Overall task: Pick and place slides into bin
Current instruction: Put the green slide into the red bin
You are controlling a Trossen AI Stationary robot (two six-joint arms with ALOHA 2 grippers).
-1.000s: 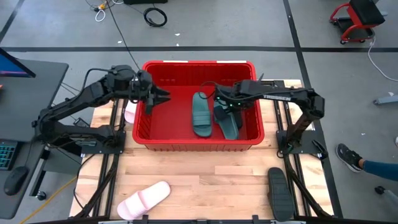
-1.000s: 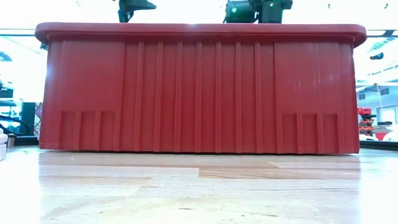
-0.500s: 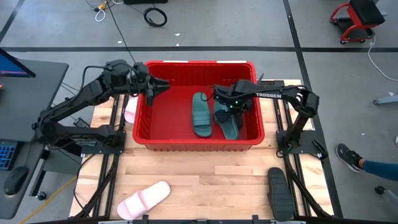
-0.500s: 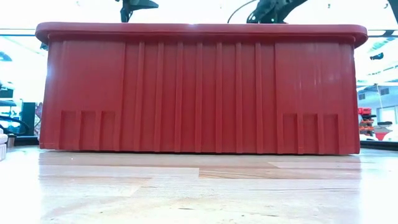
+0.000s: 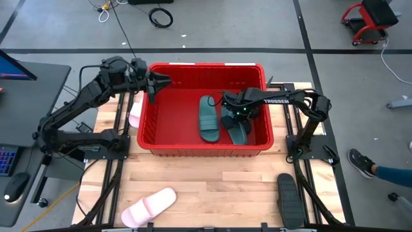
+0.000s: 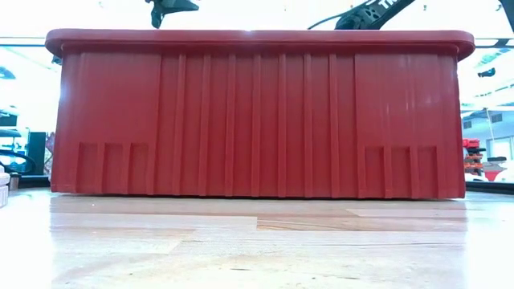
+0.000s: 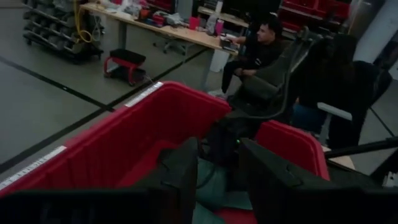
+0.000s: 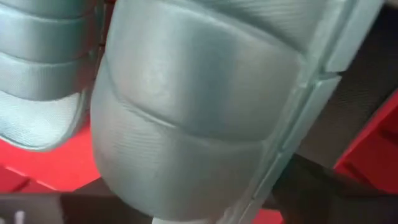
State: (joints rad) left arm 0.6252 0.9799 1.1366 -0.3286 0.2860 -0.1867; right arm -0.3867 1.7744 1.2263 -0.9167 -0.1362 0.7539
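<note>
Your right gripper (image 5: 237, 115) sits low in the red crate (image 5: 205, 67), jaws around the three-o'clock teal slide (image 5: 235, 127); close on it, then lift it. Your left gripper (image 5: 159, 84), fingers narrow and empty, waits at ten o'clock.

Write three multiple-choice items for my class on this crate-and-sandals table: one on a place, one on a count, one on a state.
1. Where is the right gripper?
A. Inside the red bin, over the teal slides
B. Above the bare boards in front of the bin
C. Beside the black slide

2. How many teal slides lie in the red bin?
A. None
B. Two
C. Four

3. What is the state of the pink slide at the front?
A. Held in the left gripper
B. Lying inside the bin
C. Lying free on the table

Answers:
1 A, the high view shows it low in the bin at the right teal slide.
2 B, the left teal slide lies beside the other one.
3 C, nothing touches it; the left gripper is at the bin's far left corner.
</note>
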